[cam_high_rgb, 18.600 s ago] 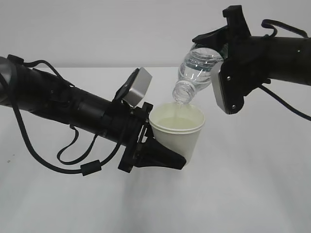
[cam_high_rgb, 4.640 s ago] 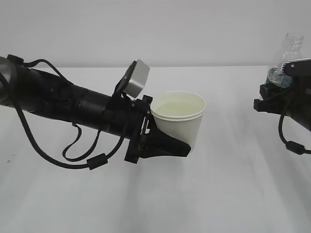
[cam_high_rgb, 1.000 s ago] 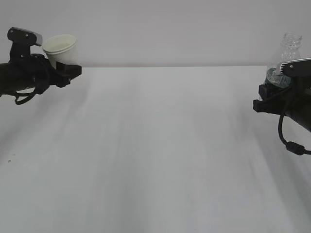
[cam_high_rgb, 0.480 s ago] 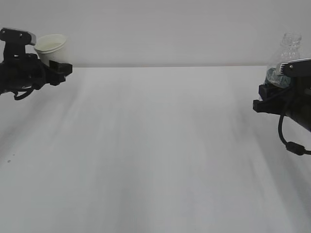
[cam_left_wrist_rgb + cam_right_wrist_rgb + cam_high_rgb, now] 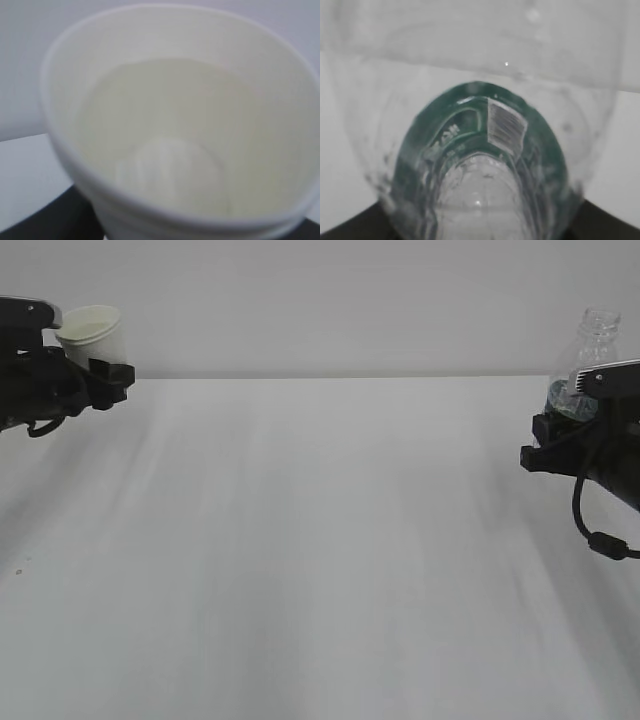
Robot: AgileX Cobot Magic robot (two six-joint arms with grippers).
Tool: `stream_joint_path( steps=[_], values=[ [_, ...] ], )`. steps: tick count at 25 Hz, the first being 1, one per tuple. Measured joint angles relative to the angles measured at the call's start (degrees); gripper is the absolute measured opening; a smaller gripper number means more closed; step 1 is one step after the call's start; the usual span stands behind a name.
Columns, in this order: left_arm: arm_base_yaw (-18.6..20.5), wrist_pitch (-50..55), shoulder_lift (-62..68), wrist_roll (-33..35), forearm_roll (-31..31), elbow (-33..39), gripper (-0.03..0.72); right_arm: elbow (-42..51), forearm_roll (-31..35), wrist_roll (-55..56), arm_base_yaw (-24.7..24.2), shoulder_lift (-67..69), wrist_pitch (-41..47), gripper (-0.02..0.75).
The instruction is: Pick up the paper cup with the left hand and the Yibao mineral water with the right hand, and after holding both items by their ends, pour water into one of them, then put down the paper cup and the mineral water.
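Observation:
The white paper cup (image 5: 92, 328) is held upright at the far left, above the table, in my left gripper (image 5: 103, 370), which is shut on its lower part. The left wrist view looks down into the cup (image 5: 185, 140), with pale liquid inside. The Yibao mineral water bottle (image 5: 588, 355) stands upright at the far right, clear with an open neck, and my right gripper (image 5: 560, 430) is shut on its lower part. The right wrist view shows the bottle's green label (image 5: 505, 125) close up. The fingers are mostly hidden in both wrist views.
The white table (image 5: 330, 540) spreads between the two arms, with a pale wall behind it. A black cable (image 5: 595, 530) loops under the right arm.
My left arm has carried the cup further left toward the frame edge. The right arm has carried the bottle to the far right and lowered it.

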Motion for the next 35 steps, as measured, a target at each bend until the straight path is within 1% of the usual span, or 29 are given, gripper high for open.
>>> stream_joint_path(
  steps=[6, 14, 21, 35],
  values=[
    [0.0, 1.8, 0.0, 4.1, -5.5, 0.0, 0.421, 0.0, 0.0, 0.0, 0.0, 0.0, 0.0, 0.384],
    [0.4, 2.5, 0.0, 6.6, -9.7, 0.0, 0.421, 0.0, 0.0, 0.0, 0.0, 0.0, 0.0, 0.384],
    [0.4, 3.4, 0.0, 7.2, -10.2, 0.0, 0.421, 0.0, 0.0, 0.0, 0.0, 0.0, 0.0, 0.384],
    [0.8, 9.6, 0.0, 7.9, -10.3, 0.0, 0.421, 0.0, -1.2, 0.0, 0.0, 0.0, 0.0, 0.384]
  ],
)
